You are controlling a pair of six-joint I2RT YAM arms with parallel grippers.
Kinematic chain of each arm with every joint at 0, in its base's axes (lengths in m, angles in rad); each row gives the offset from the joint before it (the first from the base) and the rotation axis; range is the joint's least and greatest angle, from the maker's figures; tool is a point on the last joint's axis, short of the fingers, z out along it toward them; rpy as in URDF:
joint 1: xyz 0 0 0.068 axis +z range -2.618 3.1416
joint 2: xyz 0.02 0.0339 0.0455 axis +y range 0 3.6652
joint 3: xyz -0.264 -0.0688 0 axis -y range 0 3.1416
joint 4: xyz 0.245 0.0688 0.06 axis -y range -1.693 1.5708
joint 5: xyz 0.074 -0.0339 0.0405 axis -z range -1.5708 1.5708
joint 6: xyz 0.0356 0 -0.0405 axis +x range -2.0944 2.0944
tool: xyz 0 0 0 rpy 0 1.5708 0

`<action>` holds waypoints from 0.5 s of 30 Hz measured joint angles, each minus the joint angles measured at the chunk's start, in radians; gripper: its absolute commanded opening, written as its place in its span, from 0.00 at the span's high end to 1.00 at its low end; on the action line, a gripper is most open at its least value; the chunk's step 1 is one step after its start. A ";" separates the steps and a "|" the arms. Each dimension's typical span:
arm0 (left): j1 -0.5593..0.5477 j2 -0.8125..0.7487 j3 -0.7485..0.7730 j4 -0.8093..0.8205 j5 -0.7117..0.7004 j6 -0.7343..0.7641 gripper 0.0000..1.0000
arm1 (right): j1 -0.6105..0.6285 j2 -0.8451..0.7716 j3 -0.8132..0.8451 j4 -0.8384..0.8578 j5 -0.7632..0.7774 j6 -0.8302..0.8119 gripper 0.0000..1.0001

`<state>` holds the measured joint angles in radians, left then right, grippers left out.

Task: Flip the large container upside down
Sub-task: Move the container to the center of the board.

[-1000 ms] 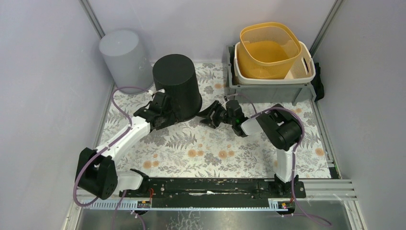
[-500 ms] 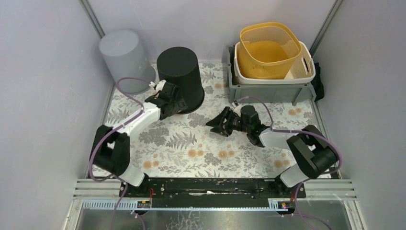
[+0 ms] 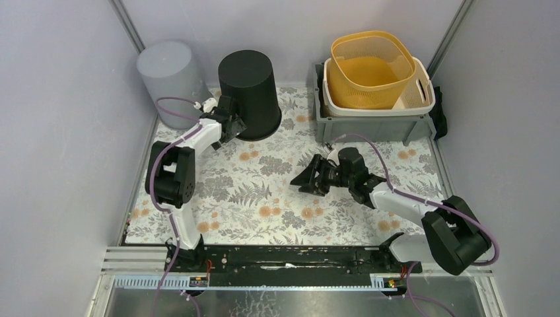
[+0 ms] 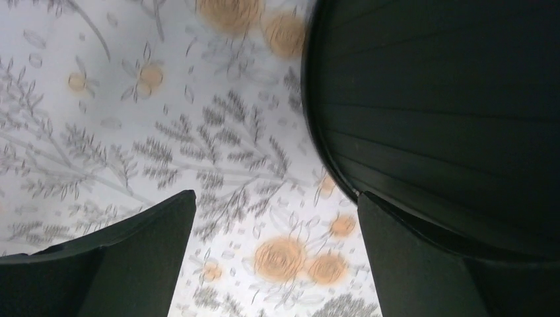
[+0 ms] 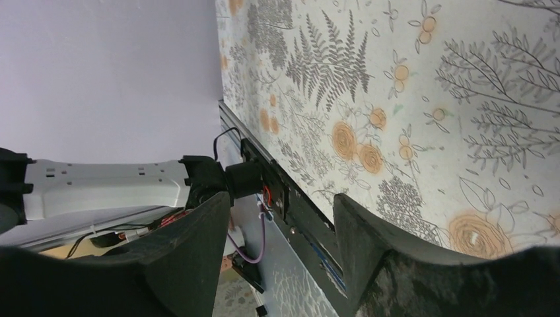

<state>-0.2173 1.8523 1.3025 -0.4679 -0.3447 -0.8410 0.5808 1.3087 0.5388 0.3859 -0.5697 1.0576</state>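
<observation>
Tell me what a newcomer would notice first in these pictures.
The large black container stands mouth-down at the far left of the floral mat, beside a grey container in the corner. The left tool sits open right next to it, gripping nothing. At the far right, a bright yellow basket nests in a white basket inside a grey bin.

Left wrist view's edges cut off the black container [image 4: 449,99].

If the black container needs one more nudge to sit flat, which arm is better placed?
Left. The left gripper is open right beside the black container. The right gripper is open too, but well away over the middle of the table.
</observation>
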 measured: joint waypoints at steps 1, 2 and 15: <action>0.011 0.018 0.023 0.002 -0.002 0.000 0.00 | 0.000 -0.005 0.000 -0.018 0.000 -0.008 0.34; 0.021 0.035 0.047 0.002 -0.003 0.001 0.00 | 0.000 -0.009 0.000 -0.036 0.000 -0.015 0.34; 0.097 0.030 0.183 -0.004 0.011 0.027 0.00 | 0.000 -0.137 0.124 -0.332 0.018 -0.105 0.31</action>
<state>-0.1200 1.8824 1.4853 -0.4721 -0.3340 -0.8139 0.5808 1.1713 0.6628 0.0544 -0.5522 0.9524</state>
